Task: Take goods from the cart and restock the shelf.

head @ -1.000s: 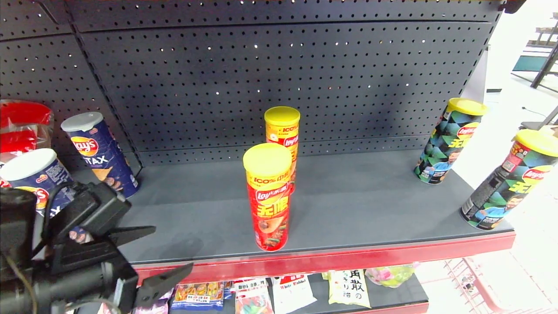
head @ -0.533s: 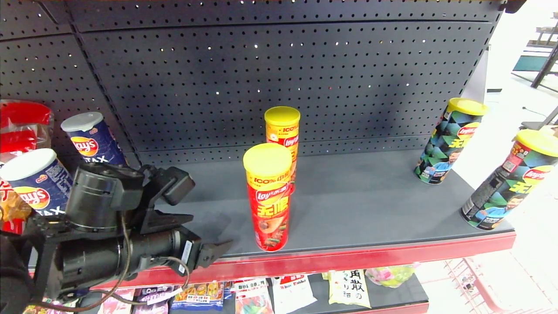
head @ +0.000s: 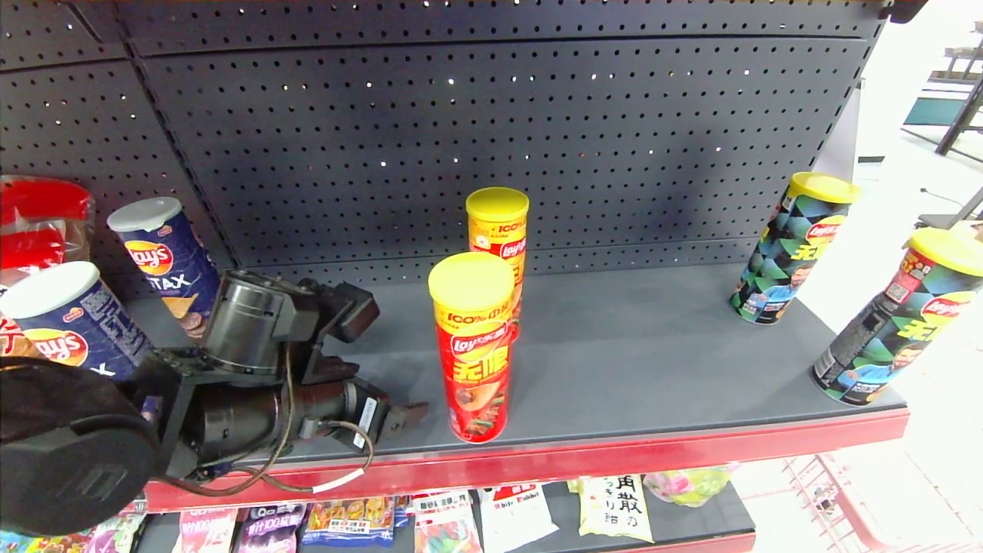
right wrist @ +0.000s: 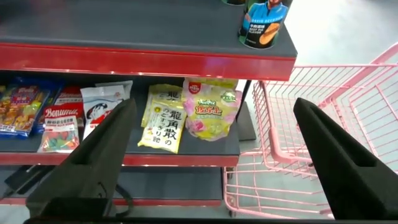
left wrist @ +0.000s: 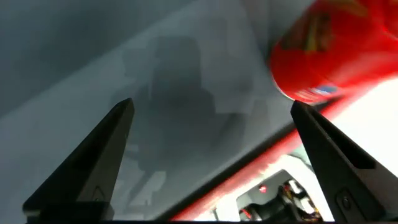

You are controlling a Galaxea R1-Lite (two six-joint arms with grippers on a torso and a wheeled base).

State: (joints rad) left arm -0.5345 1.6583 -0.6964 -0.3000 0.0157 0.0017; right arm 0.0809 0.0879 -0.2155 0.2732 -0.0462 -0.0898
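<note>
Two red chip cans with yellow lids stand mid-shelf, one at the front [head: 472, 346] and one behind it [head: 498, 230]. My left gripper [head: 405, 417] lies low over the grey shelf [head: 614, 361] near its red front lip, just left of the front red can. In the left wrist view this gripper [left wrist: 212, 104] is open with nothing between its fingers, and the red can's base [left wrist: 336, 50] sits off to one side. My right gripper [right wrist: 214, 102] is open and empty, hanging in front of the lower shelf beside the pink wire cart [right wrist: 323, 143].
Two dark patterned cans [head: 791, 246] [head: 898, 315] stand at the shelf's right end, and blue cans [head: 173, 261] [head: 69, 319] stand at the left. Snack bags [right wrist: 168, 115] fill the lower shelf. A perforated back panel [head: 491, 138] closes the rear.
My left arm has swung down and to the right from the left, onto the shelf's front edge and close to the front red can. The cans have not moved.
</note>
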